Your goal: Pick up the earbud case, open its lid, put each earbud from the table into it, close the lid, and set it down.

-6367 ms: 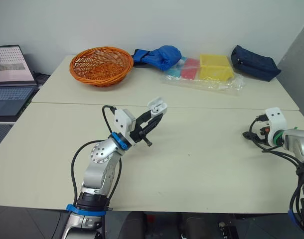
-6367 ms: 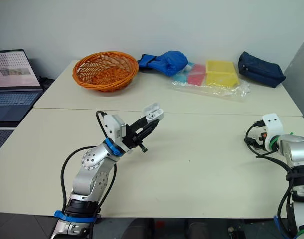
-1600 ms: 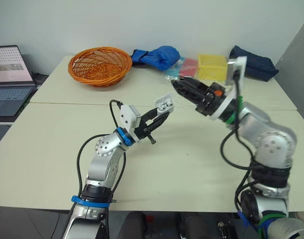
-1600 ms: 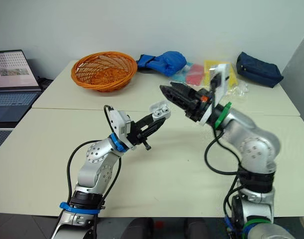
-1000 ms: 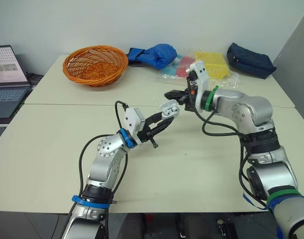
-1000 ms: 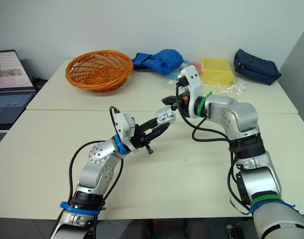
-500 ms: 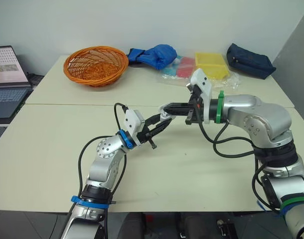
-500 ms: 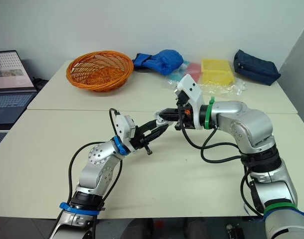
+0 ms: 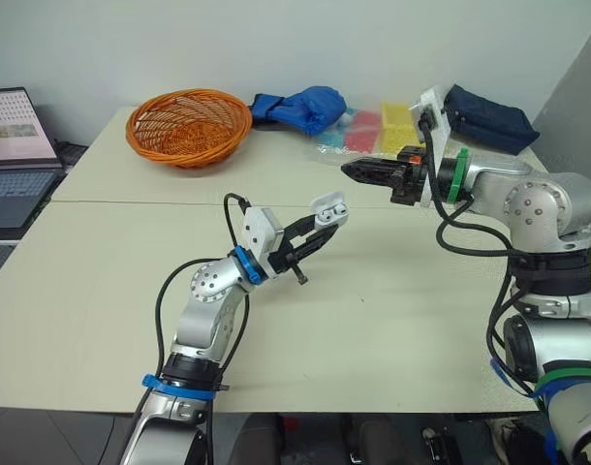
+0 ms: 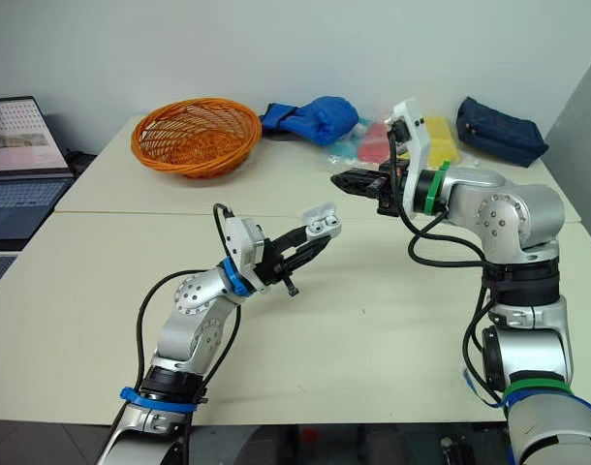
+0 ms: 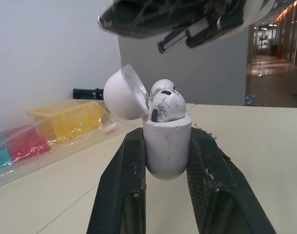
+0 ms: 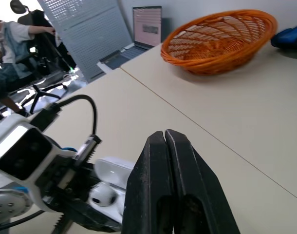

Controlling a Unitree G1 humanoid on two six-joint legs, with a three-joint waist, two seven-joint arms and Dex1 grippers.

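My left gripper (image 9: pixel 320 221) is shut on the white earbud case (image 9: pixel 329 206) and holds it above the middle of the table. In the left wrist view the case (image 11: pixel 167 144) stands upright between the two black fingers (image 11: pixel 124 175). Its lid (image 11: pixel 125 93) is tipped open, and two white earbuds (image 11: pixel 165 105) sit in it. My right gripper (image 9: pixel 350 170) is shut with nothing in it, hanging a little beyond and to the right of the case, its tips pointing left, past it. The right wrist view shows the shut fingers (image 12: pixel 158 161) above the open case (image 12: pixel 112 171).
Along the table's far edge are an orange wicker basket (image 9: pixel 188 126), a blue bundle (image 9: pixel 300 105), a yellow box and coloured packs in clear plastic (image 9: pixel 397 124) and a dark blue pouch (image 9: pixel 489 114). A laptop (image 9: pixel 15 145) stands far left. A person (image 12: pixel 12 44) sits beyond.
My right gripper, whose tips were at the case half a second ago, has drawn back up and to the right. The left gripper has kept the case in nearly the same place.
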